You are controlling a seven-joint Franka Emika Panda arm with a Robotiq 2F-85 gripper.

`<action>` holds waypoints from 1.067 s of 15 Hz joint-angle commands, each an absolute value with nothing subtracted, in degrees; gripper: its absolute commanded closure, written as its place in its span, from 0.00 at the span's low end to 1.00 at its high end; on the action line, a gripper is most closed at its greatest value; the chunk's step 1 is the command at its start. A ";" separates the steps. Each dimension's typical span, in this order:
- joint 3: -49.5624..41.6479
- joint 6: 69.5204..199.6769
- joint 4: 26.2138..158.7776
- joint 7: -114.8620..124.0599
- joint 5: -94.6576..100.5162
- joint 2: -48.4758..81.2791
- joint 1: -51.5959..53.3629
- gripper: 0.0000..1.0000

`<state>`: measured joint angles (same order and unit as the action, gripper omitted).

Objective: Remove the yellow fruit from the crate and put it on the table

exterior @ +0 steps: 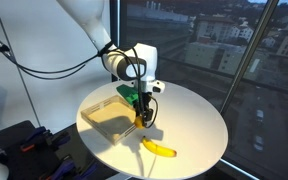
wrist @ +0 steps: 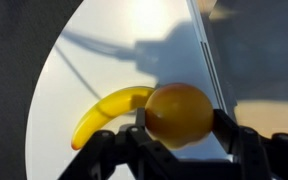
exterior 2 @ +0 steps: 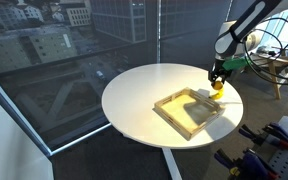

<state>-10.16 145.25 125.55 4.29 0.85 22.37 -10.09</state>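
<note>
- Wrist view: the yellow fruit point(wrist: 179, 113) is seen clamped between the jaws of the gripper point(wrist: 181, 125), held clear above the table point(wrist: 134, 40), beside the rim of the crate point(wrist: 210, 70).
- A banana point(wrist: 106, 113) is seen lying on the table close below.
- If released from height, the round fruit could be sent rolling into the banana or off the table.

Round white table point(exterior: 199, 125) — crate point(exterior: 111, 118), banana point(exterior: 160, 148)

The crate point(exterior 2: 174, 120) is set near the right edge of the table point(exterior 2: 139, 95). The yellow fruit point(exterior 2: 218, 87) is held by the gripper point(exterior 2: 217, 83) above that edge.
</note>
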 commanded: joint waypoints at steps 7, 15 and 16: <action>-10.19 146.51 125.03 3.12 -0.69 24.99 -12.00 0.57; -10.28 147.76 124.93 3.26 -0.60 27.20 -12.51 0.57; -10.29 147.81 124.91 3.27 -0.59 27.44 -12.51 0.57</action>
<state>-10.26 147.19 125.50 4.27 0.47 26.71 -12.06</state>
